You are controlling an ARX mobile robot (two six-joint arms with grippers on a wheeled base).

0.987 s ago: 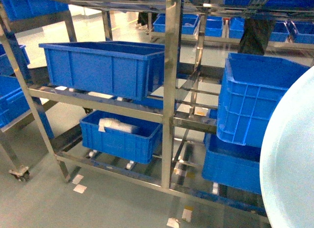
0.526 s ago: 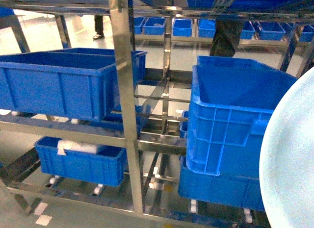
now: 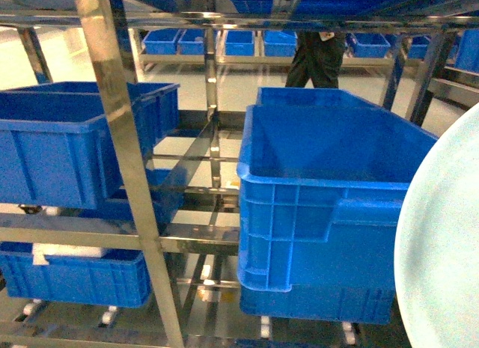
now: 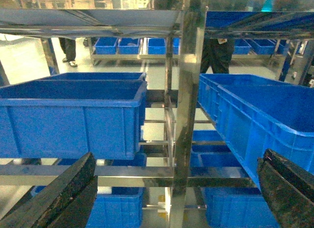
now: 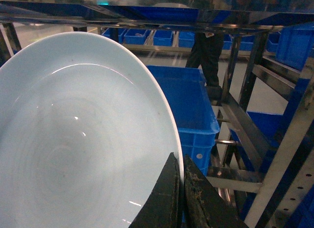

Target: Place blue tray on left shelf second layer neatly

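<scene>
Blue tray (image 5: pixel 73 139): pale, glossy, shallow round dish, held tilted at the head view's right edge (image 3: pixel 441 243). Right hand (image 5: pixel 180 198): dark worn fingers pinching its rim. Left hand (image 4: pixel 176 189): fingers spread wide, holding nothing. Ahead, shiny steel rack post (image 3: pixel 123 161); deep ribbed dark-blue crates (image 3: pixel 329 213) on its rails.

steel rack (image 3: pixel 120 138) | your 9 o'clock: blue crate (image 3: pixel 67 146) on tier | 3 o'clock: stacked crates (image 3: pixel 322 213)
</scene>
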